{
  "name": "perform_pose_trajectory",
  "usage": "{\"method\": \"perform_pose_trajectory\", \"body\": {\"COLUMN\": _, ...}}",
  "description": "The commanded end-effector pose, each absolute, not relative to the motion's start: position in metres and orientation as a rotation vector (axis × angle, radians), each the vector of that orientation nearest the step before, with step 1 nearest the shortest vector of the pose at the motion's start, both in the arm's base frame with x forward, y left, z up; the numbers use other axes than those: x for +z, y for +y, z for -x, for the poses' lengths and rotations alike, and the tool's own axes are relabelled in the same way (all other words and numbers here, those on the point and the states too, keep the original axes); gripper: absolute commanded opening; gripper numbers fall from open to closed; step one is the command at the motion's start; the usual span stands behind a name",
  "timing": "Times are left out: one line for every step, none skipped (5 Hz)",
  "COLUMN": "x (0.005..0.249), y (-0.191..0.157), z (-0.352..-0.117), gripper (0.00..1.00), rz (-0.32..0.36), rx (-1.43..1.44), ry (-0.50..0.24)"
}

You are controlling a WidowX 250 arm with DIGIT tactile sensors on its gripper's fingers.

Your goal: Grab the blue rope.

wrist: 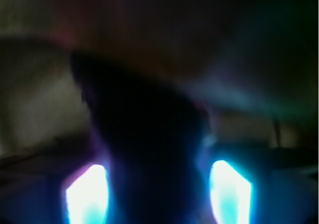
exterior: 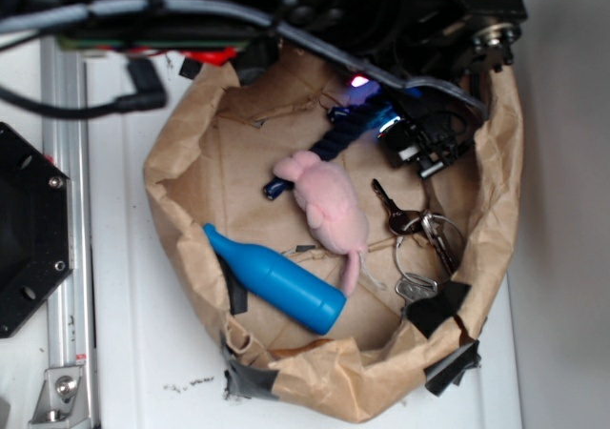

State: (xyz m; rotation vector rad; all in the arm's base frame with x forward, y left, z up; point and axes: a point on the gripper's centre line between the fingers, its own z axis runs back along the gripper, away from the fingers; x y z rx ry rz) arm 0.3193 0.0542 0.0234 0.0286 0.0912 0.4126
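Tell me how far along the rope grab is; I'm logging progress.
Done: the gripper has reached the upper end of the blue rope inside the paper bag. In hand: the blurred wrist view shows a dark shape between its lit fingers; closure can't be confirmed. Left: clamping and lifting, since the rope lies beside the pink toy.

From above I see a crumpled brown paper bag rolled down into a bowl (exterior: 496,162), patched with black tape, on a white table (exterior: 143,353). Inside it lies a dark navy twisted rope (exterior: 335,141), running diagonally from the upper right to a shiny blue capped end beside a pink plush toy (exterior: 329,214). The black robot gripper (exterior: 405,133) sits at the rope's upper end; I cannot tell how its jaws stand. A bright blue plastic bottle (exterior: 276,281) lies lower left, a bunch of metal keys (exterior: 419,234) at right.
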Motion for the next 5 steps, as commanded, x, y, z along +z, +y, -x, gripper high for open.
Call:
{"method": "perform_pose_trajectory", "body": {"x": 0.076, "y": 0.04, "z": -0.312, "gripper": 0.0, "rz": -0.079, "rx": 0.255, "ry": -0.043}}
{"method": "perform_pose_trajectory", "body": {"x": 0.126, "y": 0.03, "z": -0.29, "gripper": 0.0, "rz": -0.051, "rx": 0.183, "ry": -0.132}}
{"method": "perform_pose_trajectory", "body": {"x": 0.173, "y": 0.027, "z": -0.265, "gripper": 0.0, "rz": -0.08, "rx": 0.053, "ry": -0.115}}
{"method": "perform_pose_trajectory", "body": {"x": 0.185, "y": 0.029, "z": -0.257, "gripper": 0.0, "rz": -0.072, "rx": 0.007, "ry": -0.058}}
{"method": "perform_pose_trajectory", "body": {"x": 0.178, "y": 0.028, "z": -0.256, "gripper": 0.0, "rz": -0.076, "rx": 0.035, "ry": -0.033}}
